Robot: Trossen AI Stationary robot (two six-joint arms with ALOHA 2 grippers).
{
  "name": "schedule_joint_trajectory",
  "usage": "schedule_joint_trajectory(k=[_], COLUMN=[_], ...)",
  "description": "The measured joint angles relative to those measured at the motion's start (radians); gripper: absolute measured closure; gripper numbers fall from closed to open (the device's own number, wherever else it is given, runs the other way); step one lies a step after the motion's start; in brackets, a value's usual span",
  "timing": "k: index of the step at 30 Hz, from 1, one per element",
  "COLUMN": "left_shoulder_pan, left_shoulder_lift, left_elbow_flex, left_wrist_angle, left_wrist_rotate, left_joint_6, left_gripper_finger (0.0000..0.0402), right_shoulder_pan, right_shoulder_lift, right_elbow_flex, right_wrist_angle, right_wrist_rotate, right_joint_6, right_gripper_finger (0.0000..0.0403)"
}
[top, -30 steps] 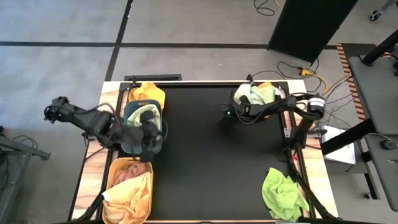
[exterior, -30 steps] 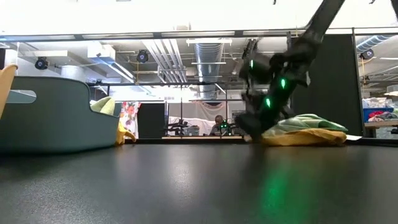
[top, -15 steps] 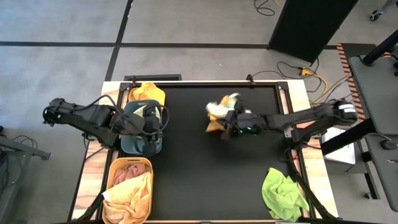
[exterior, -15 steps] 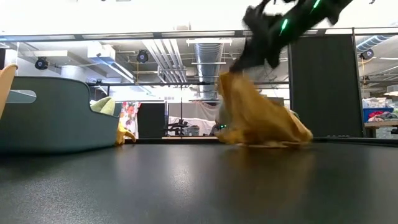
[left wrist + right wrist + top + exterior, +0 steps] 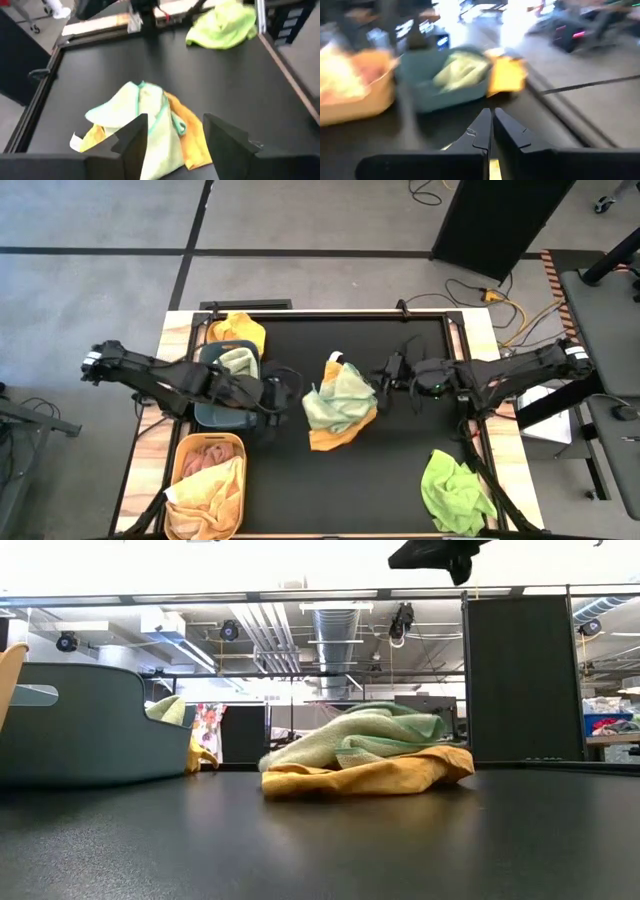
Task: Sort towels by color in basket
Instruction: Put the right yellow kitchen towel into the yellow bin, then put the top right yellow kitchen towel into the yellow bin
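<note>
A pale mint green towel lies crumpled on top of a mustard orange towel in the middle of the table, both resting on the black mat. My left gripper is open just left of this pile, its fingers facing the pile without touching it. My right gripper hovers shut at the pile's right side, raised clear of it. A bright lime green towel lies at the near right corner.
A teal basket at the left edge holds a mint towel. An orange basket nearer me holds peach and salmon towels. Another mustard towel lies at the far left corner. Bare mat shows between the pile and the near edge.
My right gripper pulled the mint and mustard towels from the far right corner to the table's middle; they now lie there in a heap, and the gripper is raised clear of them. My left gripper moved from over the teal basket rightward toward the pile.
</note>
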Motion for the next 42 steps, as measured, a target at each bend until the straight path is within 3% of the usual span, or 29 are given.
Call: schedule_joint_trajectory(k=[3, 7, 16, 21, 26, 29, 32, 34, 37, 40, 42], left_shoulder_pan=[0.006, 0.013, 0.046, 0.069, 0.073, 0.073, 0.073, 0.073, 0.073, 0.074, 0.074], left_shoulder_lift=[0.041, 0.086, 0.167, 0.17, 0.15, 0.144, 0.137, 0.136, 0.134, 0.134, 0.134], left_elbow_flex=[0.0, 0.0, 0.0, 0.0, 0.0, 0.0, 0.0, 0.0, 0.0, 0.0, 0.0], left_wrist_angle=[-0.006, -0.005, -0.006, -0.061, -0.103, -0.111, -0.11, -0.11, -0.11, -0.108, -0.107], left_wrist_rotate=[0.0, 0.0, 0.0, 0.005, 0.007, 0.007, 0.007, 0.007, 0.007, 0.007, 0.007], left_joint_6=[0.008, 0.004, 0.01, -0.001, -0.024, -0.026, -0.026, -0.027, -0.026, -0.027, -0.031], left_gripper_finger=[0.0209, 0.02, 0.0201, 0.0202, 0.0202, 0.0202, 0.0202, 0.0202, 0.0202, 0.0202, 0.0202], right_shoulder_pan=[0.03, 0.102, 0.182, 0.184, 0.184, 0.182, 0.181, 0.176, 0.176, 0.175, 0.175], right_shoulder_lift=[0.049, 0.158, 0.387, 0.488, 0.586, 0.639, 0.677, 0.693, 0.707, 0.699, 0.675], right_elbow_flex=[-0.024, -0.082, -0.115, -0.115, -0.114, -0.111, -0.111, -0.111, -0.112, -0.114, -0.106], right_wrist_angle=[-0.037, -0.049, -0.185, -0.179, -0.09, -0.016, -0.033, -0.069, -0.112, -0.129, -0.155], right_wrist_rotate=[-0.098, -0.108, -0.107, -0.026, 0.011, 0.099, 0.202, 0.256, 0.324, 0.348, 0.35], right_joint_6=[0.028, 0.112, 0.511, 0.864, 0.926, 0.903, 0.862, 0.866, 0.823, 0.716, 0.62], right_gripper_finger=[0.0391, 0.0367, 0.0227, 0.0156, 0.0114, 0.0104, 0.0119, 0.0154, 0.024, 0.0351, 0.0378])
